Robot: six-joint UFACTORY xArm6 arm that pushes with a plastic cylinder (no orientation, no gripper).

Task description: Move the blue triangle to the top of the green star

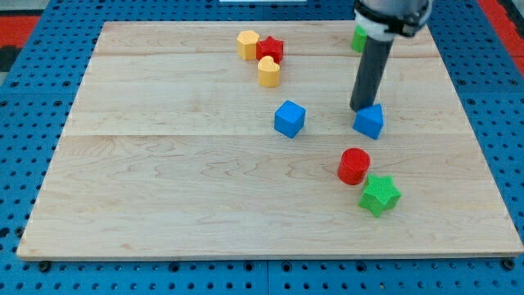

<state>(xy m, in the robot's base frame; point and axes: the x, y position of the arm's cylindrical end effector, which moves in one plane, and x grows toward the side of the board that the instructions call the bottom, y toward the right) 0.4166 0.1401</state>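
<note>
Blue triangle (369, 121) touches my tip (358, 108), just below-right of it; no pincer in view. Green star (380, 195) well below, red cylinder (354, 165) between. Push unfinished.

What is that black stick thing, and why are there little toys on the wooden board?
The black stick is the end of a robot arm. It has no pincer, so it holds nothing; my tip only pushes blocks along the wooden board. One camera looks down at the board.

My tip sits at the upper left edge of the blue triangle. Below that are a red cylinder and the green star. There is also a blue cube, a yellow hexagon-like block, a red star, a yellow heart, and a green block half hidden behind the arm.
</note>
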